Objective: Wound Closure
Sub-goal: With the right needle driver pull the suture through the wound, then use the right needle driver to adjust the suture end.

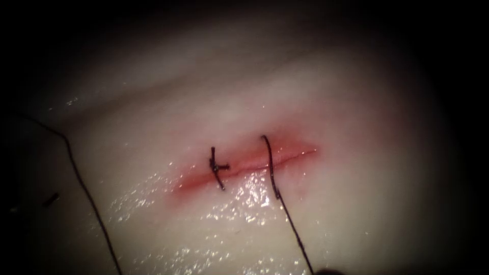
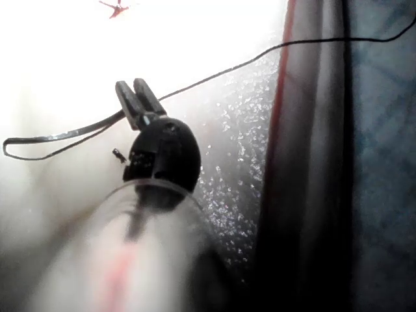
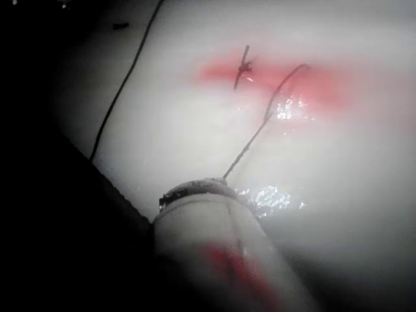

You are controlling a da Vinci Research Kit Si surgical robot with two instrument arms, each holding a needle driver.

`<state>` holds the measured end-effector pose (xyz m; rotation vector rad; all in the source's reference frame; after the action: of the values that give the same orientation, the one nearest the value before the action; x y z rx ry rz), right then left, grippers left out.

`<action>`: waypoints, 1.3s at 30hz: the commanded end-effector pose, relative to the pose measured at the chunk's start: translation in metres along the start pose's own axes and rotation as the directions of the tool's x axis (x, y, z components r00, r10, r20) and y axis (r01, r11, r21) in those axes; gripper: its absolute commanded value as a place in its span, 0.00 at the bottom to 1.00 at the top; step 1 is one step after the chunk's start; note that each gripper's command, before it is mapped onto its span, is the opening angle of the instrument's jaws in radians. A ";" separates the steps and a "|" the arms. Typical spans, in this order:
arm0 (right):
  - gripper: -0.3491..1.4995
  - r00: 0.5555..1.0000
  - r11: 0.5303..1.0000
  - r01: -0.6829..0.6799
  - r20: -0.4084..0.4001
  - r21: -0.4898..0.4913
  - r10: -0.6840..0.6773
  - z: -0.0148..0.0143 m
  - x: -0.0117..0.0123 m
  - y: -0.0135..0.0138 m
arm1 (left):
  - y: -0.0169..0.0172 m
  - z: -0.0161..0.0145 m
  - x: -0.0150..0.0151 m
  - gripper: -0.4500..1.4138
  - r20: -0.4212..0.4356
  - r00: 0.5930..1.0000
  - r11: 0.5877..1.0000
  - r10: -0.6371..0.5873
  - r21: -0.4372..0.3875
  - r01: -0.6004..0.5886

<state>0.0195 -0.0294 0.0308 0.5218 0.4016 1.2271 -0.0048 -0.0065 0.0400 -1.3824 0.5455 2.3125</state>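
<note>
Closest in the left wrist view, the left hand (image 2: 140, 97) has its jaws open by the thread (image 2: 214, 70). On the tissue (image 1: 356, 203), thread crosses the cut (image 1: 244, 165) right of a knotted stitch (image 1: 218, 167) — red fluid (image 1: 198, 178) along it. Right hand: I cannot tell its state — the needle's place neither.

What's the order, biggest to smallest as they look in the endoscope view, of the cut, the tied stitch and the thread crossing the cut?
1. Thread crossing the cut: longest, though it runs toward the camera.
2. Cut.
3. Tied stitch: smallest.
</note>
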 end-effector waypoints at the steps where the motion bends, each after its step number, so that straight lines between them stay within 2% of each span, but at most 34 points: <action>1: 0.00 1.000 1.000 0.005 0.001 0.009 -0.005 0.0005 -0.0004 -0.0007 | 0.0006 0.0005 -0.0004 0.00 -0.002 1.000 1.000 -0.001 -0.002 0.001; 21: 0.00 1.000 0.997 0.020 0.020 0.074 -0.021 -0.0006 -0.0015 -0.0010 | 0.0007 0.0005 -0.0004 0.00 -0.002 1.000 1.000 -0.001 -0.002 0.001; 23: 0.00 0.998 0.995 0.056 0.017 0.079 -0.058 -0.0007 -0.0015 -0.0011 | 0.0007 0.0005 -0.0004 0.00 -0.001 1.000 1.000 -0.001 -0.001 0.001; 24: 0.34 0.993 0.989 0.120 -0.004 0.087 -0.120 -0.0006 -0.0014 -0.0010 | 0.0007 0.0006 -0.0004 0.00 -0.001 1.000 1.000 -0.001 -0.001 0.001; 25: 0.55 0.982 0.978 0.188 -0.035 0.087 -0.186 -0.0006 -0.0013 -0.0009 | 0.0007 0.0006 -0.0004 0.00 -0.001 1.000 1.000 -0.001 -0.001 0.001; 26: 0.65 0.966 0.963 0.255 -0.076 0.086 -0.249 -0.0006 -0.0010 -0.0007 | 0.0007 0.0006 -0.0003 0.00 -0.001 1.000 1.000 -0.001 -0.001 0.001; 28: 0.79 0.917 0.921 0.379 -0.170 0.088 -0.361 -0.0009 -0.0001 0.0000 | 0.0007 0.0006 -0.0003 0.00 -0.003 1.000 1.000 -0.001 -0.003 0.001; 29: 0.87 0.879 0.893 0.441 -0.242 0.084 -0.411 -0.0015 0.0010 0.0009 | 0.0007 0.0006 -0.0003 0.00 -0.003 1.000 1.000 -0.001 -0.003 0.001; 31: 0.92 0.818 0.849 0.524 -0.316 0.067 -0.480 -0.0026 0.0024 0.0019 | 0.0007 0.0006 -0.0003 0.00 -0.003 1.000 1.000 -0.001 -0.003 0.001; 35: 0.89 0.726 0.796 0.604 -0.443 0.046 -0.526 -0.0058 0.0062 0.0043 | 0.0008 0.0006 -0.0003 0.00 -0.003 1.000 1.000 -0.001 -0.002 0.001; 37: 0.89 0.694 0.781 0.624 -0.484 0.035 -0.533 -0.0070 0.0077 0.0053 | 0.0008 0.0006 -0.0003 0.00 -0.002 1.000 1.000 -0.001 -0.002 0.001; 39: 0.88 0.646 0.739 0.673 -0.495 0.010 -0.582 -0.0083 0.0094 0.0065 | 0.0008 0.0006 -0.0003 0.00 -0.002 1.000 1.000 -0.001 -0.001 0.001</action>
<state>0.0121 -0.0179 0.0270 0.1986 1.0377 0.5823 -0.0051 -0.0066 0.0399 -1.3859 0.5458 2.3115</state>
